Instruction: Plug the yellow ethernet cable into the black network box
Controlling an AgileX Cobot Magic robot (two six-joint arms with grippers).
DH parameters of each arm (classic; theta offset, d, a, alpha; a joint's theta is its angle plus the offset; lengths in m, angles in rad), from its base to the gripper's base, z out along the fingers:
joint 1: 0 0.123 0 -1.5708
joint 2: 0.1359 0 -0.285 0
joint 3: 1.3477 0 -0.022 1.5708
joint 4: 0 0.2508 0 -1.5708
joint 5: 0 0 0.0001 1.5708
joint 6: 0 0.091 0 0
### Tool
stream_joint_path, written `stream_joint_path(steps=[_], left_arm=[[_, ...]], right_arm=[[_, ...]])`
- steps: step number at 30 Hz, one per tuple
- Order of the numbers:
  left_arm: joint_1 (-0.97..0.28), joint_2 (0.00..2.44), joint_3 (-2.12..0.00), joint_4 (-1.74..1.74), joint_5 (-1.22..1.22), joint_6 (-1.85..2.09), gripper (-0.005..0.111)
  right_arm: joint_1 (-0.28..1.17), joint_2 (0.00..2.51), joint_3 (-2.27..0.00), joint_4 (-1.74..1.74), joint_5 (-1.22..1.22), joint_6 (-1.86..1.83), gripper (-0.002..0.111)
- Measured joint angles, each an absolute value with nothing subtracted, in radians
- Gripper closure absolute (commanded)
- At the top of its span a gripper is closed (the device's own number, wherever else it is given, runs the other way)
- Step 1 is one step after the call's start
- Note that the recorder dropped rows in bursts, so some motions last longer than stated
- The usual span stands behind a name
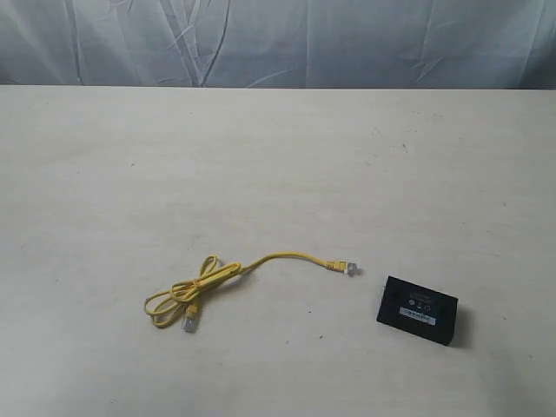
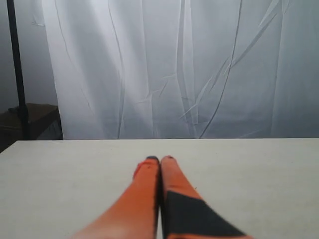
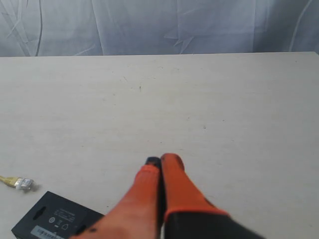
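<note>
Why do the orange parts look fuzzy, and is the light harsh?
Left wrist view: the left gripper blurs, being close to the lens; right wrist view: the right gripper likewise; exterior view: soft, even light, only a faint shadow beside the black network box.

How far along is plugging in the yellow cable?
Done: nothing. The thin yellow ethernet cable lies loosely coiled on the table, its clear plug near but apart from the flat black plastic network box. In hand: nothing; left gripper and right gripper are shut, empty. Left: grasp the plug, insert it.
</note>
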State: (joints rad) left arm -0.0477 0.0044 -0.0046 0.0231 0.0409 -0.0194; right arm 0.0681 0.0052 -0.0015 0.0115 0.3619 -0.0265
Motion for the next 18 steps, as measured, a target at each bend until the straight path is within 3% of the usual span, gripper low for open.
stream_joint_path(steps=[11, 18], left_arm=[[-0.048, 0.004, -0.009, 0.023, -0.1, -0.019, 0.107], [-0.048, 0.11, -0.222, 0.06, 0.106, -0.019, 0.107]], right_arm=[[0.068, 0.005, -0.002, 0.011, 0.362, -0.026, 0.109], [0.068, 0.005, -0.002, 0.011, 0.362, -0.026, 0.109]])
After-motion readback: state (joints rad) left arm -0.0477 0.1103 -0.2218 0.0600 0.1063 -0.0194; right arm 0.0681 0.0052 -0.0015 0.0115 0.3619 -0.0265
